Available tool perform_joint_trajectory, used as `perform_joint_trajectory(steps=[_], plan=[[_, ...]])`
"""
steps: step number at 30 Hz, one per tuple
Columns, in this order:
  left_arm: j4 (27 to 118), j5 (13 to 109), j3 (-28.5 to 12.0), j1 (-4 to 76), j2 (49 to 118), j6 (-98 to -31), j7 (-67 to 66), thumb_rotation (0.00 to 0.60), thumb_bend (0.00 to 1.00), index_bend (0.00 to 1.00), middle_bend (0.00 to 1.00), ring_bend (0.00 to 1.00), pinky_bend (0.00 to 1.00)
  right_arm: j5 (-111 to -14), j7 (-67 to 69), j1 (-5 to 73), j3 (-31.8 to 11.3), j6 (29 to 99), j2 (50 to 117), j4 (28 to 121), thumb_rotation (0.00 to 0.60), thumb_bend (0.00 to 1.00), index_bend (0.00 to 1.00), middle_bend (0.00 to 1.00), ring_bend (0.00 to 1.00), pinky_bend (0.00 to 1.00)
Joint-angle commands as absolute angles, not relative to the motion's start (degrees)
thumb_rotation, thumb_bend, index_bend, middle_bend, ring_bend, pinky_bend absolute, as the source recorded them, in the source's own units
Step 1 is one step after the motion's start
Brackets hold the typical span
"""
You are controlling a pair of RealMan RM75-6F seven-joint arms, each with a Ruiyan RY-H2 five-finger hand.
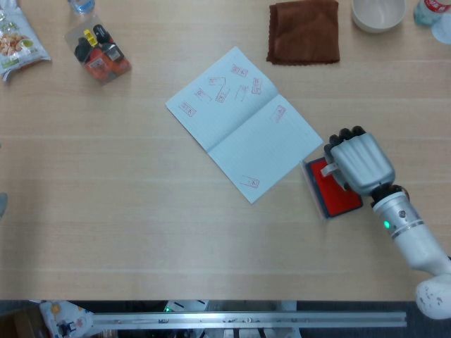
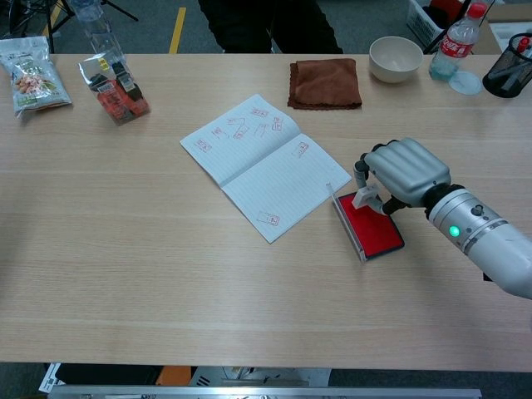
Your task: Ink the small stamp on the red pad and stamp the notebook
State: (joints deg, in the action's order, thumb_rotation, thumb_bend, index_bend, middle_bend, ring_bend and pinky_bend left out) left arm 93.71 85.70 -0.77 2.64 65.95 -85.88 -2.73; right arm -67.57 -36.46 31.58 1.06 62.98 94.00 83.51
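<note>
Chest view: the small white stamp [image 2: 366, 198] is gripped by the right hand [image 2: 403, 173] and pressed onto the red rectangular ink pad [image 2: 371, 224] beneath, presumably for inking; the open lined notebook [image 2: 253, 164] lies leftward.

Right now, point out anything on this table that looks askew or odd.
Nothing is spilled or damaged. The notebook lies open at a slant to the table edge, its stamp marks scattered at differing angles. The red pad also sits slightly askew, while the right hand holds the small stamp down on it.
</note>
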Motion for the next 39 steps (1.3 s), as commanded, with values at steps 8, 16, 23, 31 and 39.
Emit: perform_joint_trajectory(steps=[8,16,23,31,39], plan=[[93.6,85.8,-0.8,2.6,65.9,-85.9,-2.5,0.6,0.29,0.18,0.13,0.12,0.05,-67.9,-36.4,31.0,0.7,62.1,95.2,81.9,0.6,0.4,0.61,0.45,0.3,0.31],[93.5,85.8,-0.8,2.6,65.9,-85.9,-2.5,0.6,0.29,0.18,0.13,0.12,0.05,-68.0,-36.1,30.6,0.2,61.7,95.9,80.9,0.6,0.43,0.65,0.46,0.3,0.31],[93.6,85.9,-0.9,2.6,66.0,-86.0,-2.5,0.6,0.29,0.18,0.13,0.12,0.05,-68.2,-36.2,30.3,0.0,61.5,95.7,81.1,0.6,0.43,0.65,0.46,0.3,0.31],[93.8,86.0,-0.9,2.6,65.8,-86.1,-2.5,0.6,0.29,0.18,0.13,0.12,0.05,-68.9,-34.0,30.1,-2.2,62.9,93.2,84.2,0.6,0.43,0.65,0.46,0.3,0.31],[94.3,86.2,-0.9,2.6,65.7,-86.1,-3.0,0.6,0.29,0.18,0.13,0.12,0.05,-66.0,-33.6,31.9,-6.6,62.0,92.1,84.9,0.6,0.43,0.65,0.46,0.3,0.31]])
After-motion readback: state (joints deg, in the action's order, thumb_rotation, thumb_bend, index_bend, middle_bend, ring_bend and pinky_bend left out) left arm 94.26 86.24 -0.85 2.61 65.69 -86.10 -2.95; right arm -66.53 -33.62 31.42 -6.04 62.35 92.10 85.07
